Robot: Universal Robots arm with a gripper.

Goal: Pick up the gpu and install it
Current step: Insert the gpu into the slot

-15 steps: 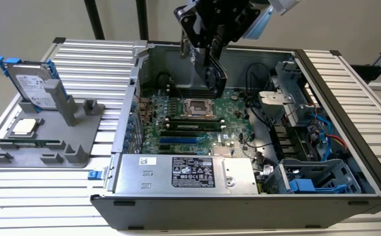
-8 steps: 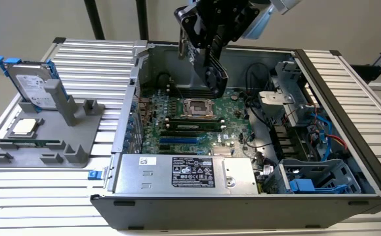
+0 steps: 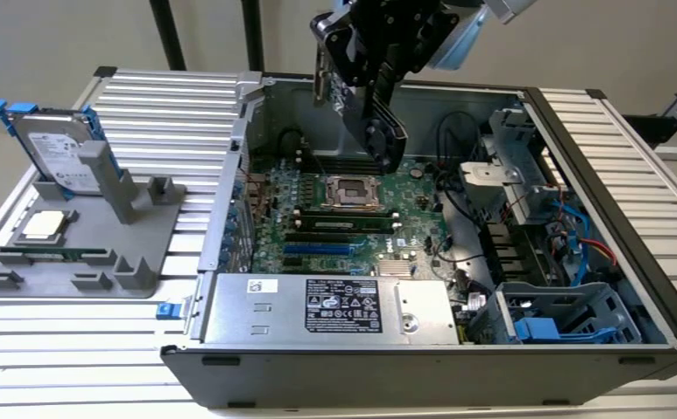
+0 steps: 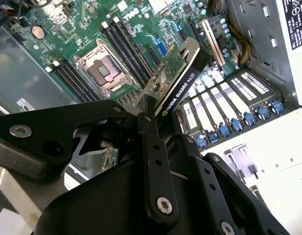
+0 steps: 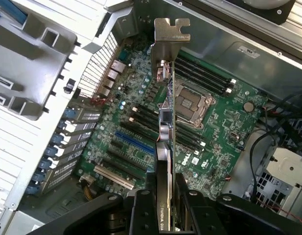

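Status entries, as I read them from the console:

1. Gripper (image 3: 371, 65): closed on the gpu (image 3: 382, 113). In both wrist views I see its fingers (image 5: 141, 205) pressed against the card's two faces, clamped firmly.
2. Gpu (image 5: 166, 122): held on edge in the air over the open case (image 3: 431, 384), toward its far side. Its silver bracket (image 5: 171, 33) is at the end away from the gripper. In the second wrist view the black cooler edge (image 4: 182, 83) faces the camera.
3. Motherboard (image 3: 338, 218): lies flat below the card. The CPU socket (image 3: 350, 190) and the blue slot (image 5: 136, 144) are uncovered, and I see no card seated in any slot.
4. Stand (image 3: 70, 279), at the exterior view's left, close beside the case: holds the hard drive (image 3: 52, 153) upright and the CPU chip (image 3: 41, 225) lying flat.

Progress, by my judgement: pickup is done, since the card is in the grip. Installing remains, because the card hangs clear of the board and touches no slot.
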